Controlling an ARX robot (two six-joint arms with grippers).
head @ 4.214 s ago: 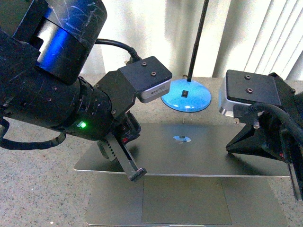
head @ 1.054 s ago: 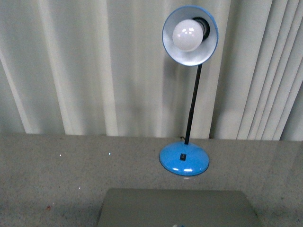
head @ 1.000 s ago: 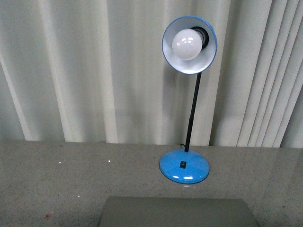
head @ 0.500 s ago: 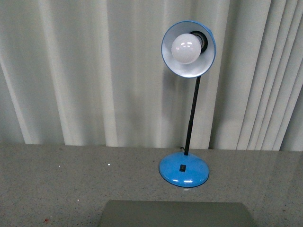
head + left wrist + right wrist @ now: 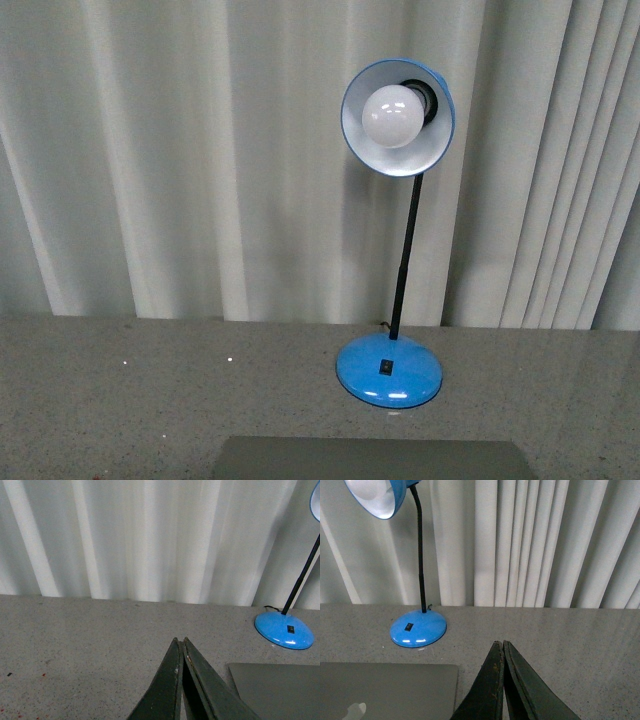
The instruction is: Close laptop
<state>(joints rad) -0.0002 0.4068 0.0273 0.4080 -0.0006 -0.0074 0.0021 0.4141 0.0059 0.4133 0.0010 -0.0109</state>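
Front view: laptop (image 5: 375, 458) appears only as a grey strip at the lower edge, lid flat, lying on the speckled table (image 5: 150, 390) just in front of the blue lamp (image 5: 390, 370); neither arm is in view here. Left wrist view: left gripper (image 5: 181, 647) with fingers pressed together, tips meeting, holding nothing; a rear corner of the lid sits low beside the fingers, toward the lamp side. Right wrist view: right gripper (image 5: 500, 647) likewise closed and empty; it shows more lid than any other view, incl. part of the logo (image 5: 352, 711), which the front and left wrist views do not show. Key relation: laptop lies below and between the two grippers, long axis running across the table, left-to-right, parallel to the curtain (image 5: 200, 150); both grippers are raised clear of it and apart from it, pointing toward the curtain. Which arm is nearer cannot be told; they look roughly symmetrical about the lid. Judgement: logo facing up and no screen or keys visible suggest the lid is already down, so the task appears done, w/ no further push needed.
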